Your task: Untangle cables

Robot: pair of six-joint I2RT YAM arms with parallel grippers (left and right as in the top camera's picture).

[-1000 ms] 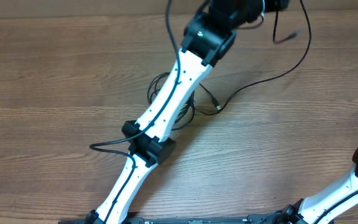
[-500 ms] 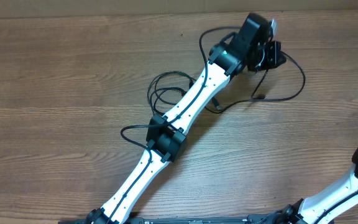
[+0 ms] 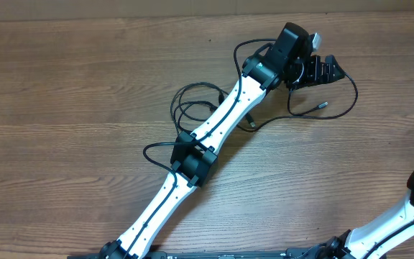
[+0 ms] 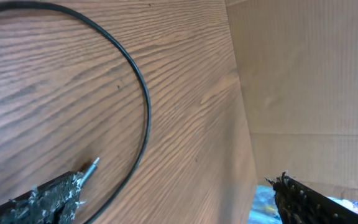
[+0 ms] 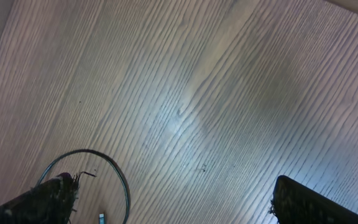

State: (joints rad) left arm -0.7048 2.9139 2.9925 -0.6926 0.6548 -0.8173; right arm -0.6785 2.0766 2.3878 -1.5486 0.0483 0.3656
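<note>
Gaping left pincer [image 3: 331, 72] near looping cables [image 4: 146, 118]

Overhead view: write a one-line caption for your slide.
Left arm reaches across the table, end effector open beside a looping cable; more cables lie coiled beneath the arm.
</note>
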